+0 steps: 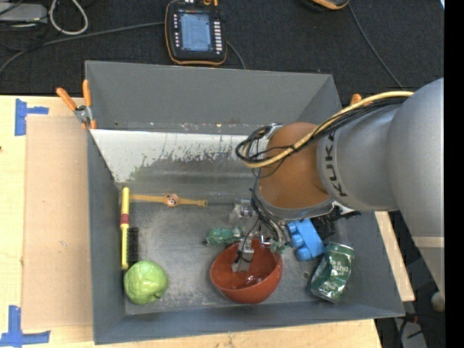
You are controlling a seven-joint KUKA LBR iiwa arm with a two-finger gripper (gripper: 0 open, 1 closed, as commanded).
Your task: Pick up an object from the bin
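My gripper (246, 256) is low inside the red bowl (267, 280) at the lower middle of the frame, open or closed I cannot tell, and I should take its rim squarely before lifting.

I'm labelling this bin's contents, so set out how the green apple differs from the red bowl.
The green apple is a closed, rounded lump; the red bowl is open and hollow. The apple is smaller than the bowl. The apple lies in the bin's near left corner, apart from the arm; the bowl sits further right, under the pincer. Both rest on the floor by the near wall.
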